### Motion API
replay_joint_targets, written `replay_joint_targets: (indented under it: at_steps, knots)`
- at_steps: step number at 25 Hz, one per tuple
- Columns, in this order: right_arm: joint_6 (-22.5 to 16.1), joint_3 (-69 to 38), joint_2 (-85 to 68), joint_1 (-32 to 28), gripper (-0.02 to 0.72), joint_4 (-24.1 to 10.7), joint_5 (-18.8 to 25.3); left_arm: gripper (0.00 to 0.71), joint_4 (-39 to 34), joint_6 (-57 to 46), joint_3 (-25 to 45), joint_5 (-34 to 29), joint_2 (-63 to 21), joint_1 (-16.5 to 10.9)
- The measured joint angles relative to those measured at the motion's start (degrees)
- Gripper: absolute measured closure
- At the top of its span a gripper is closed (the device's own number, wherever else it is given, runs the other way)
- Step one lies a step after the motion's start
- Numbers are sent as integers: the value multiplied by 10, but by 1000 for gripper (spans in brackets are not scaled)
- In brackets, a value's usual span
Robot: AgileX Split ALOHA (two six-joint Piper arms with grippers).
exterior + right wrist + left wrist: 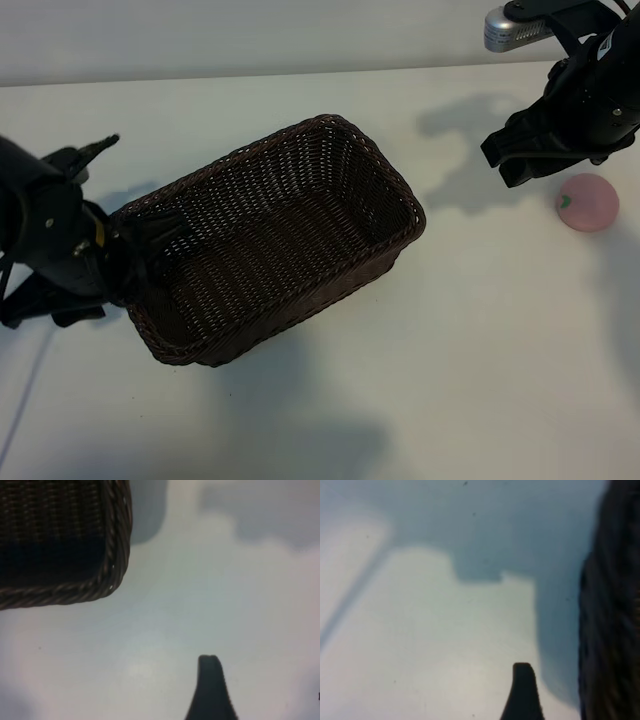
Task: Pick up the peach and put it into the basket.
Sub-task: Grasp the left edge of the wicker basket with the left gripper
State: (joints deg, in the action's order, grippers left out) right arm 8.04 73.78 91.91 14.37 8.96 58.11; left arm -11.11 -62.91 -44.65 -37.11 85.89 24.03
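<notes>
**Hovering beside a peach not yet taken**

Looking across the rig, the peach (587,202) lies on the white desk (480,330), well apart from the empty basket (395,185). The right claw (530,160) hangs just beside it, shut and empty. The left claw (125,250), shut too, sits at the basket's near end.

Left wrist: desk, basket wall.

Right wrist: a basket corner, no peach. It looks light, smooth, prone to roll; pinch across its widest part.

Dark-brown woven wicker basket (275,235), pale-pink peach (587,202) with green mark, white table (480,350), black arms
</notes>
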Motion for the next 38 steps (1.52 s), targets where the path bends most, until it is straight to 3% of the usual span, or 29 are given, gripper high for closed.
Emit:
replay_joint_targets:
  at_steps: [6, 16, 31, 35, 38]
  knots:
    - [0, 0, 0, 0, 198, 0, 0, 144, 25, 38, 6, 44, 16, -20]
    - [0, 0, 0, 0, 199, 0, -1, 144, 39, 41, 6, 95, 54, -21]
    - [0, 0, 0, 0, 199, 2, -1, 145, 57, 42, 6, 105, 88, -21]
    - [0, 0, 0, 0, 199, 2, -1, 209, 57, 43, 6, 105, 93, -21]
    - [0, 0, 0, 0, 199, 2, -1, 343, 60, 43, 6, 103, 93, -21]
